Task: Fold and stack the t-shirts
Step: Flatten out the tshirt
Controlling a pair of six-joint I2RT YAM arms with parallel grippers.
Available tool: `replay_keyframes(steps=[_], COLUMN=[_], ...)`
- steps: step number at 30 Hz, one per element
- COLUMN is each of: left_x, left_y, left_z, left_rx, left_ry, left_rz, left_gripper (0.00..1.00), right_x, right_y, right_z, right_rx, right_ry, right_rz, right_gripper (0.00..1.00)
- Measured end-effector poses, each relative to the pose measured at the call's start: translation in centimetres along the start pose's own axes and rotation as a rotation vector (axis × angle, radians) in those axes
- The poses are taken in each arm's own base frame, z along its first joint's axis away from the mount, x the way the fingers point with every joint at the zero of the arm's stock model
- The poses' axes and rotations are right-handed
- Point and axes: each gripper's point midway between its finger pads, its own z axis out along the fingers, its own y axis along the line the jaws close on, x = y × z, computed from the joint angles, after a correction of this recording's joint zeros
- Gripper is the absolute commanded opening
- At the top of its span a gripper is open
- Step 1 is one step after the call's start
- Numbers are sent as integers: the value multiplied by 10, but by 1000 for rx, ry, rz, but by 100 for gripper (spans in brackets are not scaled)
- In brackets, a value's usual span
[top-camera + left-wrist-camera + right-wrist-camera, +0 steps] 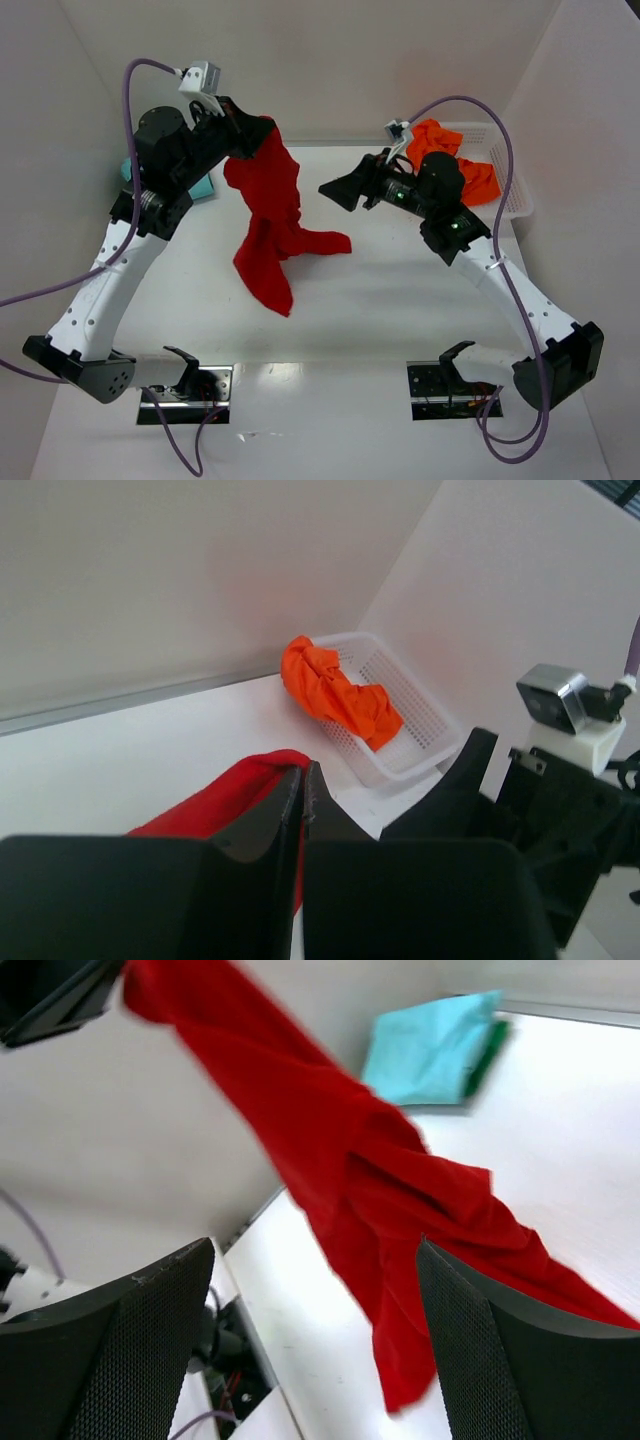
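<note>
Left claw [243, 128] is gripping the top of the red shirt [268, 215], jaws pinched on the cloth, raised above the counter [390, 290]. The shirt is hanging as a bunched strip. Its long axis is running from that claw down toward the near side, and its lower end is trailing on the counter. Right claw [338, 190] is standing wide, holding nothing, apart from the strip on its right and facing it. Judgement: the free right claw is placed to reach left for a hanging edge. Teal shirt [430, 1050] is lying far left; orange shirt [437, 135] is sitting in the basket [515, 195].
</note>
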Motion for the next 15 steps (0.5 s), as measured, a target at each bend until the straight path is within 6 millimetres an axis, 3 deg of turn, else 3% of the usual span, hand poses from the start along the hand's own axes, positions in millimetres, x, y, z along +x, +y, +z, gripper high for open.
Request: replay_keyframes(steps=[1, 5, 12, 15], left_x=[-2, -6, -8, -6], left_y=[-1, -6, -11, -13], left_z=[0, 1, 4, 5], left_rx=[3, 19, 50, 63], left_ry=[-7, -24, -29, -24], left_rz=[-11, -35, -57, -58], left_gripper=[0, 0, 0, 0], right_x=[8, 24, 51, 62], right_y=[19, 39, 50, 45], right_z=[6, 17, 39, 50], right_rx=[-55, -114, -135, -123], right_ry=[13, 50, 93, 111], right_rz=[-12, -14, -4, 4], right_gripper=[87, 87, 87, 87])
